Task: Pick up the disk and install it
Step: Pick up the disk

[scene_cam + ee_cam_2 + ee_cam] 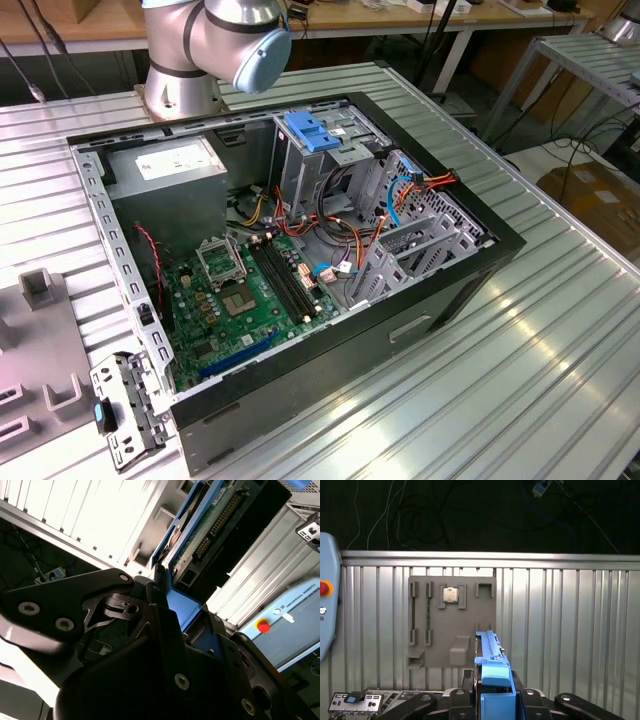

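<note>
My gripper (492, 702) is shut on the disk (491, 666), which stands edge-on between the black fingers (455, 700) in the first wrist view, its blue plastic carrier toward the camera. In the second wrist view the disk (210, 522) juts out from the gripper (172, 607), showing its green circuit-board side and blue frame. The disk is held in the air above the ribbed metal table (560, 630). In the exterior view the arm's grey and blue joint (235, 35) sits behind the open computer case (300, 400).
In the case, a grey metal drive cage topped by a blue clip (313, 132), a power-supply box (165, 165), a green motherboard (245, 295) and loose cables. A grey fixture plate (451, 625) holding a chip lies on the table. A pendant's red button (324, 587) is at the table edge.
</note>
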